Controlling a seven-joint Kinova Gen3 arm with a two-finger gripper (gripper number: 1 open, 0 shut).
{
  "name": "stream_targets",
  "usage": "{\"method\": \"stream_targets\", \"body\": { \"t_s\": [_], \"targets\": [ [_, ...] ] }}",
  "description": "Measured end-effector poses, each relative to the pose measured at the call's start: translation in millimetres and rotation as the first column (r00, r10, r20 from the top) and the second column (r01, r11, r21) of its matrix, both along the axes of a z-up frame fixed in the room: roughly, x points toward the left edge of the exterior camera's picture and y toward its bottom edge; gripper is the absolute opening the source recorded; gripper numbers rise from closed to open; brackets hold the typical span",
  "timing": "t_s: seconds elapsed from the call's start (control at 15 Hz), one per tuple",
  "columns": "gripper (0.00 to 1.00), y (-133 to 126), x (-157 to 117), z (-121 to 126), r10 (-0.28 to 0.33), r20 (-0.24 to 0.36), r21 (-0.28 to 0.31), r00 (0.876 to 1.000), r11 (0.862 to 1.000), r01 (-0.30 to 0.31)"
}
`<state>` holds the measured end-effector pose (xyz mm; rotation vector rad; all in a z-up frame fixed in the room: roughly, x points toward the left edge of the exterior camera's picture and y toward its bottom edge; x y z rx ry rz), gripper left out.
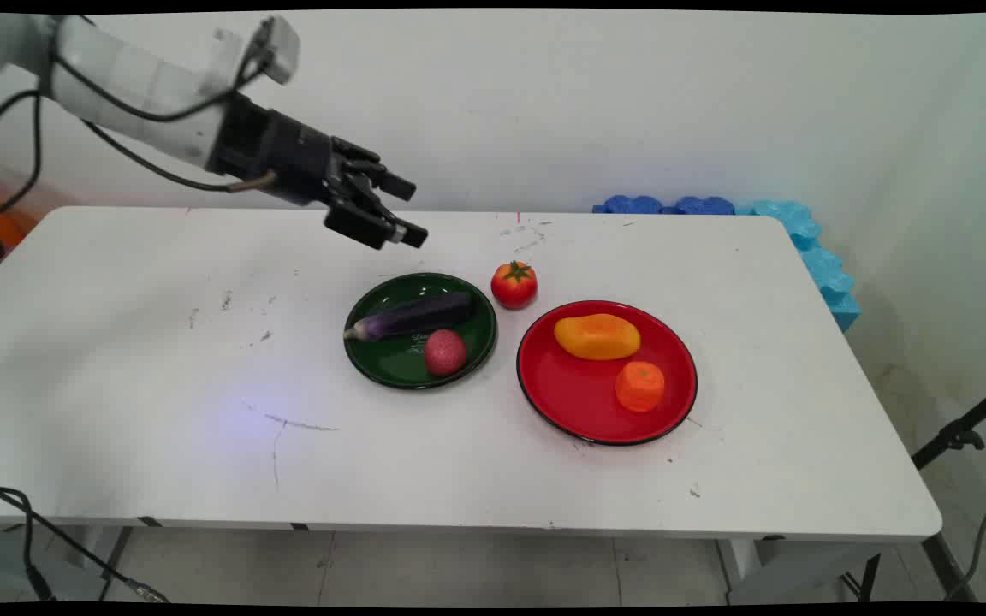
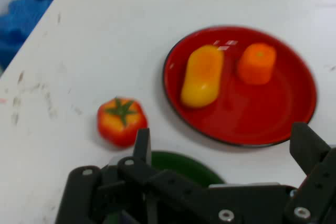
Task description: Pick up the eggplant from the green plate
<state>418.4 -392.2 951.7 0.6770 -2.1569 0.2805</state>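
Gripper hovers above the green plate, fingers spread, empty — tomato sits on the tabletop between both plates

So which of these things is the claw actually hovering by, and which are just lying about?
Nearest the open, empty claw: green plate, holding a purple aubergine and a pinkish-red ball; tomato beside it.
Lying farther off: red plate, holding a yellow fruit and an orange piece; blue foam.
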Motion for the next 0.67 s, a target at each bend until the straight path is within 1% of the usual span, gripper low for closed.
{"method": "stream_targets", "body": {
  "t_s": [0.2, 0.47, 0.67],
  "targets": [
    [1.00, -15.9, -0.7, -23.7, 0.030, 0.046, 0.021, 0.998, 0.999, -0.031],
    [1.00, -32.4, 1.2, -61.9, 0.036, 0.119, 0.035, 0.992, 0.999, -0.040],
    [1.00, -43.8, 5.3, -89.5, 0.043, 0.166, 0.050, 0.985, 0.997, -0.052]
  ]
}}
